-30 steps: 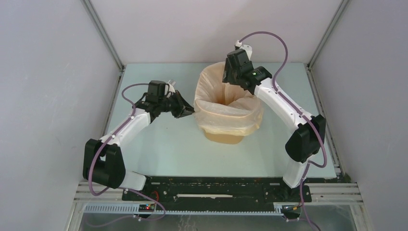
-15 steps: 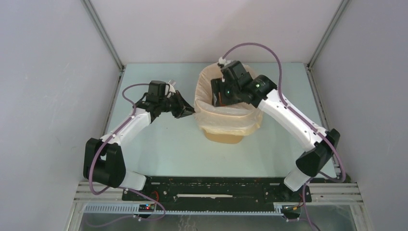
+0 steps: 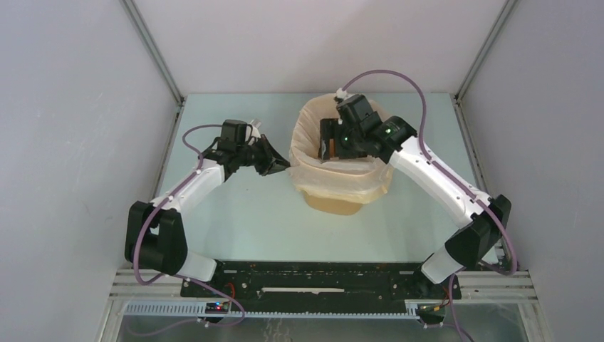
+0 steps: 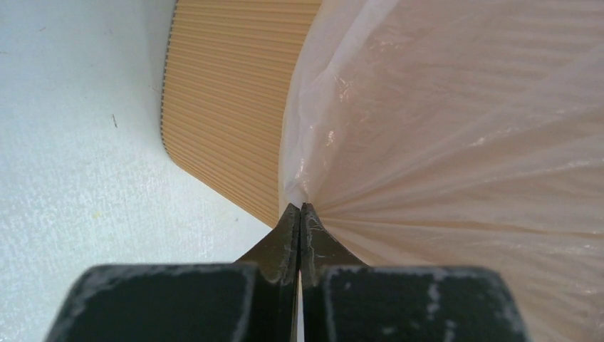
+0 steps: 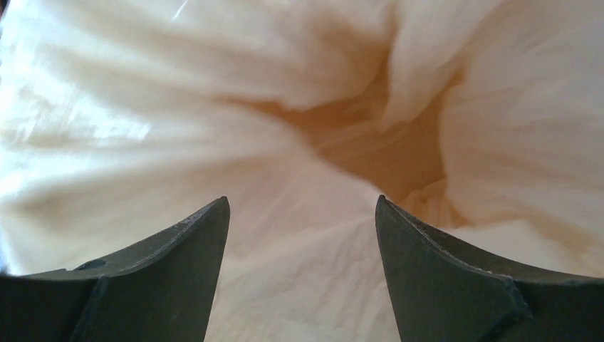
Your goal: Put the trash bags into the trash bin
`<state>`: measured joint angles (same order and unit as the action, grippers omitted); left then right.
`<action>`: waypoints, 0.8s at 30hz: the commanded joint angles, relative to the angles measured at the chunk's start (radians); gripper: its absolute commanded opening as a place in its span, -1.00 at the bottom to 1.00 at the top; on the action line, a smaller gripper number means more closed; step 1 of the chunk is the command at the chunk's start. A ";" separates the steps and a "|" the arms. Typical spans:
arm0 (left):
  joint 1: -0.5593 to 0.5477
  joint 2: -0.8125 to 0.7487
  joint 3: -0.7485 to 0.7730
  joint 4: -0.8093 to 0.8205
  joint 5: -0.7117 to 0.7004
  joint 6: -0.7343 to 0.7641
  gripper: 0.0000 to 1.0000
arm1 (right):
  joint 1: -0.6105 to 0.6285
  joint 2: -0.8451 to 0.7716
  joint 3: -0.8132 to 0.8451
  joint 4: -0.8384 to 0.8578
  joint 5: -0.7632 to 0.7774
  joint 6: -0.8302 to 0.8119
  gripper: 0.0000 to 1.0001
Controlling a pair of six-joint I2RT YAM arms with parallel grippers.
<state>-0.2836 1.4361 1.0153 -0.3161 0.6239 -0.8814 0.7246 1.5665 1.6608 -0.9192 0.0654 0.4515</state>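
Left claw (image 4: 300, 211): tips pressed together, pinching a fold of the bag (image 4: 456, 135) at the bin's left side, near the rim. Bag is thin translucent cream film, wrinkly, with pleats fanning out from the pinch. It lines the mouth of the bin (image 4: 221, 107) and hangs down its outside. Bin is orange-yellow plastic, tapered, wall marked with fine parallel lines, upright mid-worktop (image 3: 242, 221). Right claw (image 5: 302, 201): spread wide, gripping nothing, pointing down inside the lined mouth. The film below it bunches into soft folds, orange showing through at the bottom. Right arm (image 3: 434, 178) crosses the bin's right rim. Purple cables (image 3: 384, 71) loop off both wrists.
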 commanded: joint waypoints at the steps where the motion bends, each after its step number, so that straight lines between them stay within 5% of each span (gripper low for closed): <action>1: -0.009 0.010 0.033 0.002 -0.002 0.016 -1.00 | -0.097 0.065 0.030 0.093 0.065 -0.036 0.67; 24: -0.033 0.039 0.048 0.017 -0.009 0.005 -1.00 | -0.071 0.316 -0.224 0.383 0.136 -0.071 0.84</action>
<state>-0.3035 1.4563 1.0172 -0.3050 0.6231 -0.8825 0.6502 1.8675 1.4437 -0.6060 0.1768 0.3946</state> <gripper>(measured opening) 0.006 0.916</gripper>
